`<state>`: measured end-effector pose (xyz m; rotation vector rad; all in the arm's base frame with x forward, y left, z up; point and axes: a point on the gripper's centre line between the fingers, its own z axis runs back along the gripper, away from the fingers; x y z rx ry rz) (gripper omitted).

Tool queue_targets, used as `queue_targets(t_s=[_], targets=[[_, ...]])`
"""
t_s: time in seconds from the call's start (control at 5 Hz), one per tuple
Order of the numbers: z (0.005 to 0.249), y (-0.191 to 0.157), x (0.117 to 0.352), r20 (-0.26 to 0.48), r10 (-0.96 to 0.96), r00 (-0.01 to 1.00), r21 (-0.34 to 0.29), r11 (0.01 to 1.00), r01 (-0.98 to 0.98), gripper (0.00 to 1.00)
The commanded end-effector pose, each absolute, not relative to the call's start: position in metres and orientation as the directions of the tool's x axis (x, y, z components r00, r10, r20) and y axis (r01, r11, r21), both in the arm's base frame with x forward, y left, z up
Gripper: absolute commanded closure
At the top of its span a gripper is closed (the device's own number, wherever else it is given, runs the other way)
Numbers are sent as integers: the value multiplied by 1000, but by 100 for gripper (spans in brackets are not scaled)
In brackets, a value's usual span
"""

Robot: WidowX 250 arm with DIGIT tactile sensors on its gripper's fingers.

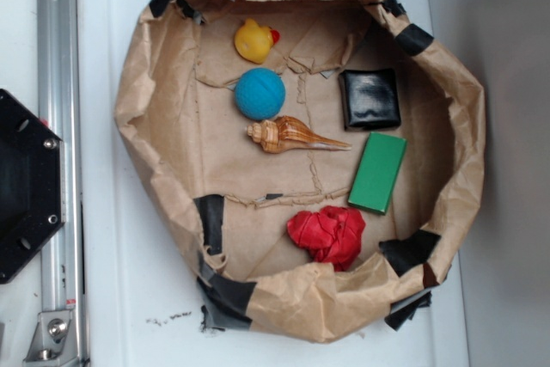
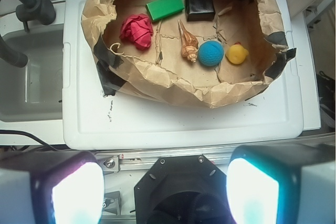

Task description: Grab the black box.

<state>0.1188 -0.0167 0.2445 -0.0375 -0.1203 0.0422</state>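
From the wrist camera I see my gripper (image 2: 165, 182) with its two glowing pads (image 2: 79, 192) spread wide at the bottom corners of the view, nothing between them but the black arm base (image 2: 181, 198) and the metal rail (image 2: 157, 160) below. So the jaws are released and empty, held well back from the work area; the exterior view does not show them at all.

Beyond the rail lies the white tray (image 2: 173, 119), and on it the crumpled brown paper nest (image 2: 178, 85) with black tape patches on its rim. The black box (image 2: 200, 5) sits on the nest's floor at the far side from me, glossy and squarish, just beside the green block (image 2: 165, 7), which lies to its left in the wrist view. In the overhead view the black box (image 1: 370, 99) sits above the green block (image 1: 378, 172), their near ends close, though I cannot tell whether they touch. The spiral seashell (image 1: 292, 135) points its tip toward the gap between them. The blue ball (image 1: 259, 94), yellow rubber duck (image 1: 255, 40) and crumpled red cloth (image 1: 327, 234) lie well apart from the box.

I judge this to be the opening step: the approach has not begun. The next move calls for carrying the open jaws forward over the raised paper wall, centring above the box, turning the wrist so the pads straddle two free sides, not the one facing the green block, then descending. The shiny, rounded edges may slip, so I would close low on the box.
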Motion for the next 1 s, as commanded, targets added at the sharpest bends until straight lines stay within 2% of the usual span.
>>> queue_targets(t_s=[0.0, 0.2, 0.4, 0.6, 0.8], targets=[[244, -17, 119, 119, 44, 992, -40, 998, -40, 0], [232, -1, 169, 141, 296, 945, -133, 951, -278, 0], [214, 23, 213, 135, 511, 849, -139, 858, -494, 0], [187, 39, 258, 64, 676, 734, -243, 724, -646, 0], [187, 39, 258, 64, 676, 734, -243, 724, -646, 0]])
